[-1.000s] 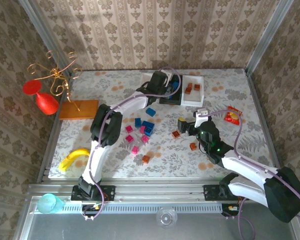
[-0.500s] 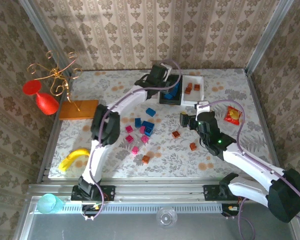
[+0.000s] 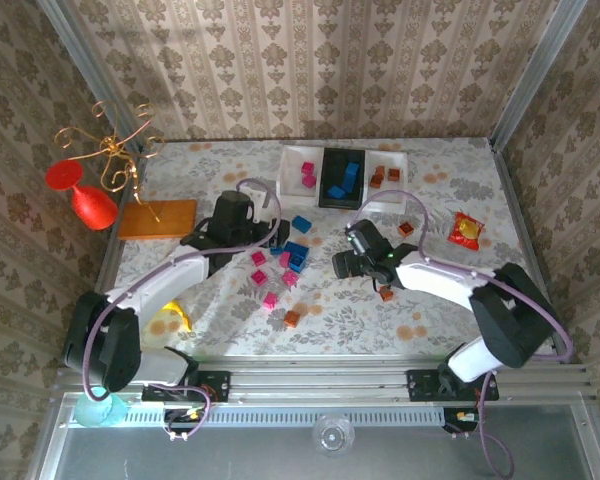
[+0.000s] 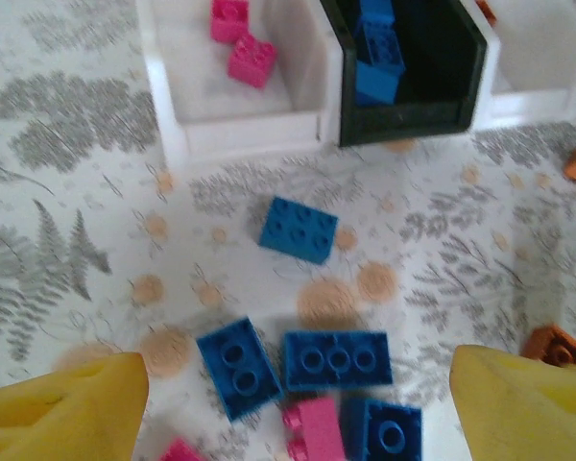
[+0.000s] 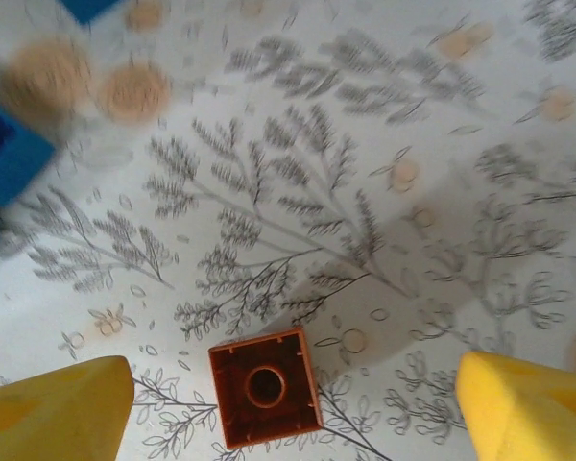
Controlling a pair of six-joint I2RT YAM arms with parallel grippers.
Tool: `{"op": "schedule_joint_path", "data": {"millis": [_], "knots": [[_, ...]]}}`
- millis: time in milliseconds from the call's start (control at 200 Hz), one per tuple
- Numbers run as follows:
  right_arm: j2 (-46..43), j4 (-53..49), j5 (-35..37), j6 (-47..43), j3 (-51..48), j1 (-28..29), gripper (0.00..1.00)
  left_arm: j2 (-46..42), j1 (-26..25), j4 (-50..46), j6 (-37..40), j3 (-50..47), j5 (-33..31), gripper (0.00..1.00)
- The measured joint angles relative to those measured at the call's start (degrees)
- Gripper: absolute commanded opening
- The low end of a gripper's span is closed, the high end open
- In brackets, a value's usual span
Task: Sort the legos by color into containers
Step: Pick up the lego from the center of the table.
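Legos in 3 colours are lying across a fern-patterned table (image 3: 220, 170), where 3 containers are sitting in a row at the far edge: a left white tray (image 3: 292, 160), a black tray (image 3: 330, 160) right beside it, and a right white tray (image 3: 388, 196) on the other side. 2 pink legos (image 4: 252, 60) are resting in the left white tray. Blue legos (image 4: 376, 53) are piling up in the black tray, too stacked to count. What look like 3 orange-brown legos (image 3: 378, 177) are sitting in the right white tray.

Out on the table, 4 loose blue bricks (image 3: 301, 223) and 5 loose pink bricks (image 3: 270, 299) are clustering near the middle. 3 loose orange-brown bricks (image 3: 292, 318) are showing well apart from one another in the overhead view.

The left claw (image 4: 296, 411) is hanging over the blue and pink cluster. Its 2 yellow fingertips (image 4: 62, 413) are standing wide apart and gripping nothing.

The right claw (image 5: 290, 411) is hovering low to the right of that cluster, also spread wide. 1 orange-brown brick (image 5: 266, 387) is lying flat on the table between its fingers and touching neither.

1 red-yellow snack packet (image 3: 466, 230) is lying near the table's right edge. 1 flat orange board (image 3: 158, 218) is lying near its left edge.
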Motion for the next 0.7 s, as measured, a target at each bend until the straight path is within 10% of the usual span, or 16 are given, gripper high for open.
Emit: {"op": "schedule_joint_path", "data": {"millis": [440,700], "knots": [[11.2,-4.3,-0.9,-2.4,7.0,0.9,0.39,-1.2,-1.2,10.8,-3.1,-12.4,6.5,0.84],[6.4,-4.5,-1.2,-2.4,7.3,0.0,0.34,-3.7,-1.2,17.3,-3.1,-15.3,6.6,0.85]]}}
